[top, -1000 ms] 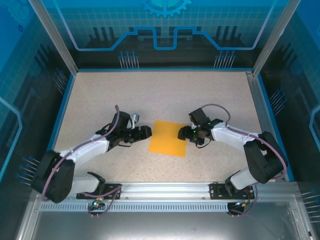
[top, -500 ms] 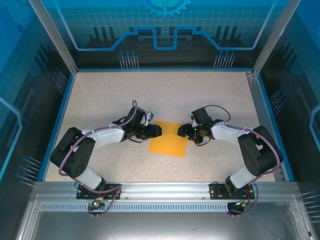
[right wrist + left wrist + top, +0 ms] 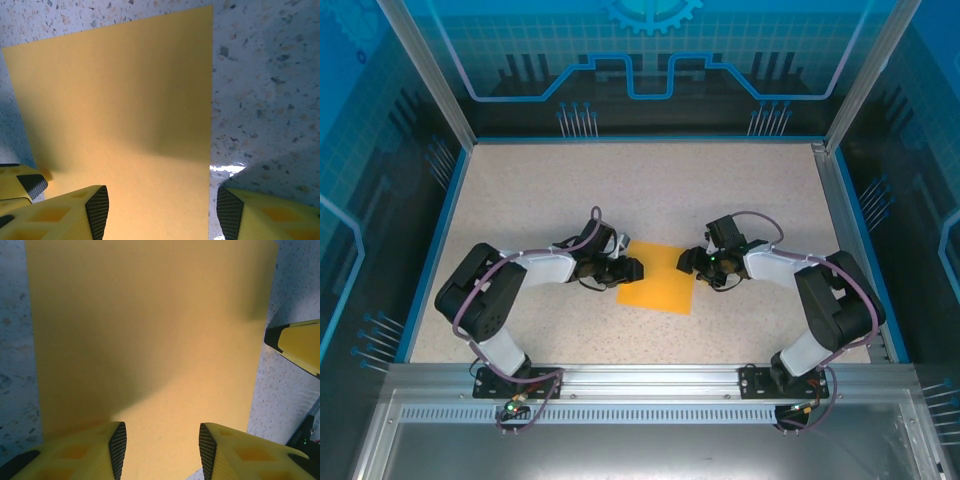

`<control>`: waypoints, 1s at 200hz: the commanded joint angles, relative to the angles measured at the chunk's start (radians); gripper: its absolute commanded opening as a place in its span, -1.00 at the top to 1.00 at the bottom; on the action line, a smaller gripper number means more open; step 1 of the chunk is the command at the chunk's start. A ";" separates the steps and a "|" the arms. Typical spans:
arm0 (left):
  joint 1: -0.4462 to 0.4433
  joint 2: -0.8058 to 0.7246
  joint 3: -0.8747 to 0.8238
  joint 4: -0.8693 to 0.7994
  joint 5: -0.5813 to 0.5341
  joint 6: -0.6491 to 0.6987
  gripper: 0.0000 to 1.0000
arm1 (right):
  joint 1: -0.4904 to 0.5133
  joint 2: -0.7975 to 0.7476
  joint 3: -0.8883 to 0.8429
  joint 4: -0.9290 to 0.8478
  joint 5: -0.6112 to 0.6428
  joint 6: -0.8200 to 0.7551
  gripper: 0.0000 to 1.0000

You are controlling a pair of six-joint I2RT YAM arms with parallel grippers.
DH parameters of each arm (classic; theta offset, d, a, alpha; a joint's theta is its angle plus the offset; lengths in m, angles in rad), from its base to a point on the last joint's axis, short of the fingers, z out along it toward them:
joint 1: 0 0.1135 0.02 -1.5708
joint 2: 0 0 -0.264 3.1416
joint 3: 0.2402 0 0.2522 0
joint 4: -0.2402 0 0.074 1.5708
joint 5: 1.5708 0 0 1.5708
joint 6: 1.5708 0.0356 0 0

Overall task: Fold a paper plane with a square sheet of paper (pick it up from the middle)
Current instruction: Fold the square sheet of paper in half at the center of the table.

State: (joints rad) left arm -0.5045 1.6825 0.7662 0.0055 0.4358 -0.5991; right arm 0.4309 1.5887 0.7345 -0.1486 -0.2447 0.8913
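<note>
The square sheet of paper (image 3: 658,279) is plain orange-yellow and lies flat and uncreased on the speckled table (image 3: 650,190), mid-table. No paper plane is in view. My left gripper (image 3: 632,268) sits low at the sheet's left edge, open, with both fingertips over the paper (image 3: 150,340) in the left wrist view. Open too, my right gripper (image 3: 688,260) is at the sheet's upper right edge. In the right wrist view it straddles that edge of the paper (image 3: 120,115), one pad (image 3: 97,210) over the sheet and the other pad (image 3: 227,210) over bare table. Neither holds anything.
Blue walls (image 3: 440,230) border the table on the left, back and right. An aluminium rail (image 3: 650,378) runs along the near edge by the arm bases. The other gripper's yellow fingertip (image 3: 297,342) shows at the right of the left wrist view.
My left arm has swung in to the right, bringing its gripper onto the sheet's left edge, and its jaws have narrowed. The right gripper has stayed in about the same place at the right edge.
</note>
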 commanded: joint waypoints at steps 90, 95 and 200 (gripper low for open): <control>-0.005 0.011 0.008 -0.044 0.004 0.048 0.09 | -0.101 0.103 0.133 0.009 -0.051 -0.069 -0.26; -0.005 0.013 0.009 -0.045 0.003 0.047 0.09 | -0.106 0.111 0.136 0.015 -0.055 -0.068 -0.26; -0.005 0.021 0.015 -0.049 0.007 0.051 0.09 | -0.052 0.156 0.151 0.084 -0.129 -0.040 -0.11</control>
State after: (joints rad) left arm -0.5045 1.6840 0.7662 -0.0208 0.4351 -0.5728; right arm 0.3332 1.7264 0.8845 -0.1635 -0.2848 0.8413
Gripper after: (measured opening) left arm 0.456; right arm 0.558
